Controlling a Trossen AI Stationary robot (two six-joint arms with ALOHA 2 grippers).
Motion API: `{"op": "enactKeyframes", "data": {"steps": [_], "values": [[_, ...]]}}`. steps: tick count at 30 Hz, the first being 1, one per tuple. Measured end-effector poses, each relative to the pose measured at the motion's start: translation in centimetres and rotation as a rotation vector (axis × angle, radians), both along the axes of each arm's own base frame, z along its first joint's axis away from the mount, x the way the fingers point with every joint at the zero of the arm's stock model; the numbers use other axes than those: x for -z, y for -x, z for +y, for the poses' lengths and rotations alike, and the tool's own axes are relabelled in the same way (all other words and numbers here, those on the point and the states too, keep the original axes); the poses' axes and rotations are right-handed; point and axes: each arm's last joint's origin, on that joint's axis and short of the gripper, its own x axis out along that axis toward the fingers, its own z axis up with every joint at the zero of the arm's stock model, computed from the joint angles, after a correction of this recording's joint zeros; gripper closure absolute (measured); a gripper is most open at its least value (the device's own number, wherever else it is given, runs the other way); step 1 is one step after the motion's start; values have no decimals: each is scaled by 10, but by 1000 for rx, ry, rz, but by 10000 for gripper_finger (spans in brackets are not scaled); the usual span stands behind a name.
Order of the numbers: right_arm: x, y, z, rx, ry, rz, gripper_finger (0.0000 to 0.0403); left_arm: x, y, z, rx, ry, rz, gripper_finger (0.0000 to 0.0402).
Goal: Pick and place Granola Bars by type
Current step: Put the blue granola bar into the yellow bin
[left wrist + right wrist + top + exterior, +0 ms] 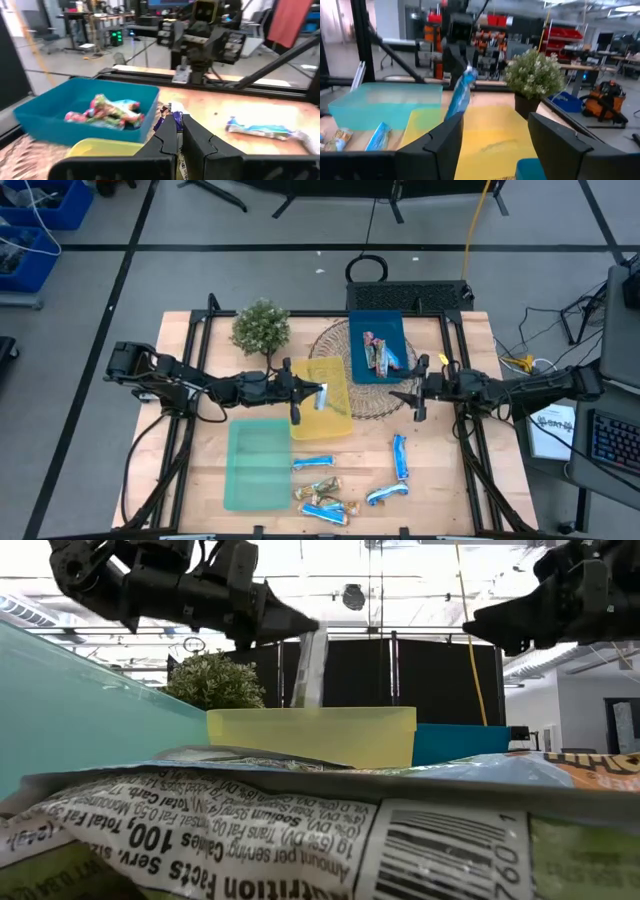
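My left gripper (308, 392) is shut on a blue-and-white granola bar (460, 95) and holds it over the yellow tray (335, 418). My right gripper (408, 392) stands open with nothing between its fingers, beside the blue tray (362, 330), where several bars (107, 112) lie. Several more bars lie loose on the near part of the table, among them a blue-and-white bar (400, 455) and gold-brown ones (320, 490). One wrapper (300, 830) lies right against the low camera. My left gripper pinches the bar's upper end (318, 635) between its two fingers (167, 132). The fingers lie level and come from the table's left. The bar hangs down below them, a little slanted, with its lower end (298, 700) down behind the yellow tray's rim.
A green tray (258, 463) lies at the near left. A small potted plant (261, 327) stands at the far left, next to a round woven mat (330, 340) under the blue and yellow trays. Bare wood shows between the green tray and the loose bars.
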Motion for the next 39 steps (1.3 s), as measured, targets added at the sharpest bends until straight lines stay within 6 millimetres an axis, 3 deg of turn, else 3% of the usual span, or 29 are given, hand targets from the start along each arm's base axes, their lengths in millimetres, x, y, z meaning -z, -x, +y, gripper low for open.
{"op": "enactKeyframes", "data": {"steps": [3,15,22,25,34,39], "values": [[-5,2,0,-2,-12,-67,188,6,7,1,-22,1,-15,391],[-5,2,1,-29,-13,-61,188,36,32,6,-161,79,55,391],[-4,2,1,-30,-13,-60,188,45,36,12,-185,109,113,391],[-4,2,1,-30,-13,-60,188,46,36,14,-191,161,104,359],[-3,2,1,-28,-13,-49,188,44,36,15,-207,169,88,202],[-3,2,1,-27,-13,-49,188,44,36,15,-204,150,92,139]]}}
